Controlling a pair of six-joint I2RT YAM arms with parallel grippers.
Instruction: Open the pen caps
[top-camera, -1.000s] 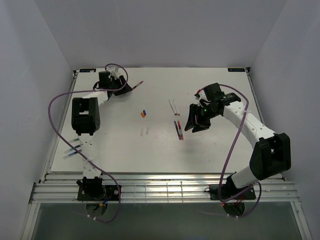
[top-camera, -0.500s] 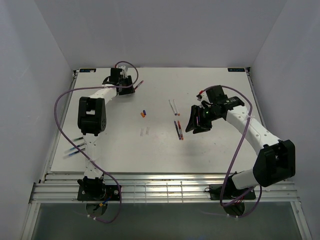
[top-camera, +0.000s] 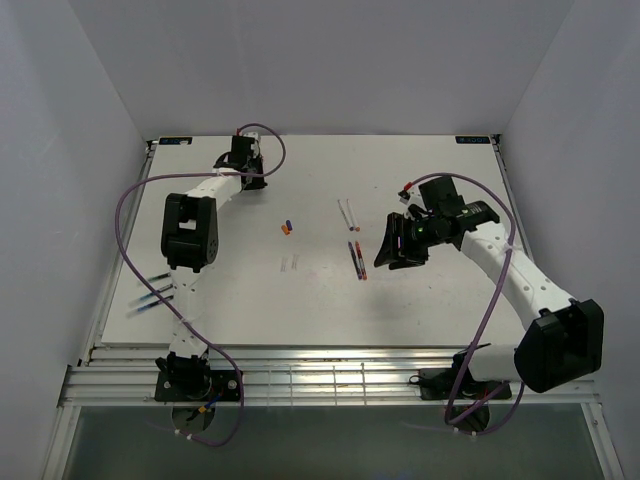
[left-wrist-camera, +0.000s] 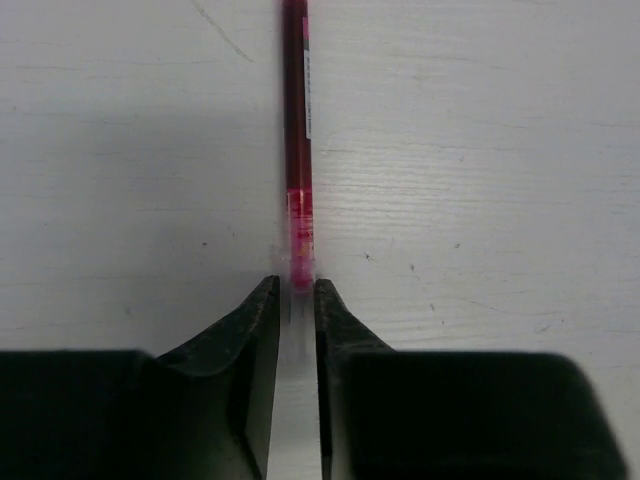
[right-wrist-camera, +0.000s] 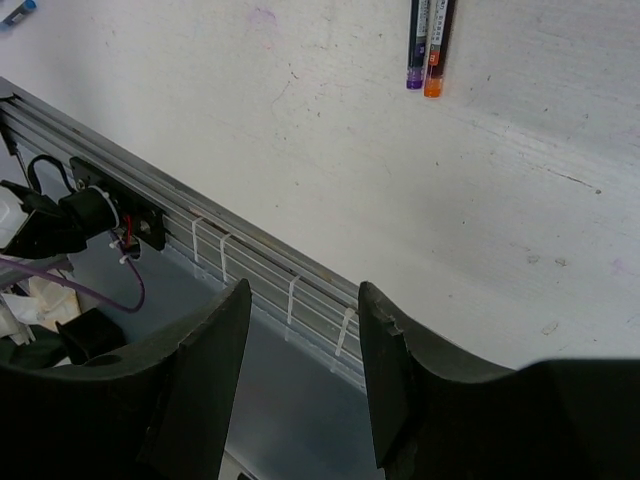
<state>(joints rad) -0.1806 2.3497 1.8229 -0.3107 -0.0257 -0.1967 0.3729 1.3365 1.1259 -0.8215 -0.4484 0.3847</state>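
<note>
A dark red pen lies on the white table with its pink end toward me. My left gripper sits over that end, its jaws drawn in narrow with the end filling the gap. Seen from above, the left gripper is at the table's back left. Small blue and orange pen caps lie loose near the middle. My right gripper hovers open just right of two pens. Their purple and orange tips show in the right wrist view. The right gripper holds nothing.
Two white pens lie behind the pair, and faint clear pieces lie in front of the caps. Dark pens rest by the left edge. A metal rail runs along the table's near edge. White walls close in three sides.
The left gripper turned almost in place at the red pen, and its jaws narrowed round the pen's end. The right arm drifted slightly right with its jaws unchanged.
</note>
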